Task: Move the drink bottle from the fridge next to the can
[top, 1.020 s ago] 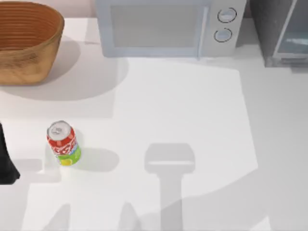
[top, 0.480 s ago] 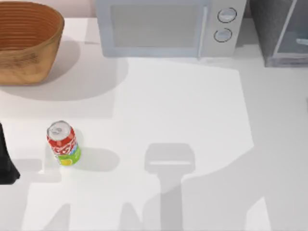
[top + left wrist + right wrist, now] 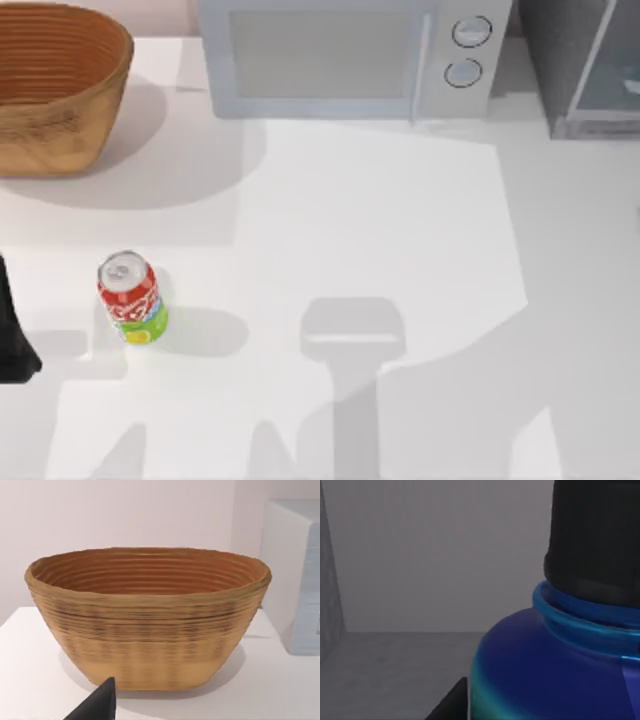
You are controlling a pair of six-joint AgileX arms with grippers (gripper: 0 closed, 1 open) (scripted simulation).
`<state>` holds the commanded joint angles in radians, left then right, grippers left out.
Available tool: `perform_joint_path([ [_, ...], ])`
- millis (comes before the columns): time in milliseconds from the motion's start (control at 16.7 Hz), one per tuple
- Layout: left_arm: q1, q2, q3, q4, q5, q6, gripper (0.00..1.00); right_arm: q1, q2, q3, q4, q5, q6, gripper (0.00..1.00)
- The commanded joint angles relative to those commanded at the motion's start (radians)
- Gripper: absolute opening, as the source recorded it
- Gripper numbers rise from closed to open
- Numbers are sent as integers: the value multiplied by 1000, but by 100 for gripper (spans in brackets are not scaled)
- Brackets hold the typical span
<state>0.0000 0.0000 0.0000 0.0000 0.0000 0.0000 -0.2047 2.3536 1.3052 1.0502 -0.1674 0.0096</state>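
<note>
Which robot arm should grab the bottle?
Probably the right: its wrist camera sits close against the drink bottle between grey walls. The left arm waits at the table's left edge, facing the basket.

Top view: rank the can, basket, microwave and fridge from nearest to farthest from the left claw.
1. Can, just right of the left claw, which sits at the left edge.
2. Basket, back left corner.
3. Microwave, back centre.
4. Fridge, back right corner.

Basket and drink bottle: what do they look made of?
The basket looks like woven wicker or coiled cane, matte tan, with ridged horizontal bands. The drink bottle looks like smooth glossy plastic or coated metal, blue shading to teal, with soft highlights; its cap is matte black, probably plastic.
</note>
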Motion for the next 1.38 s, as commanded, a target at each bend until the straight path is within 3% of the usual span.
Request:
perform_joint_path([
  [480, 0, 0, 0, 0, 0, 0, 100, 0, 0, 0, 0, 0, 0, 2],
  [1080, 0, 0, 0, 0, 0, 0, 100, -4, -6, 0, -3, 0, 1, 0],
  [1380, 0, 0, 0, 0, 0, 0, 100, -3, -98, 16, -114, -1, 3, 0],
])
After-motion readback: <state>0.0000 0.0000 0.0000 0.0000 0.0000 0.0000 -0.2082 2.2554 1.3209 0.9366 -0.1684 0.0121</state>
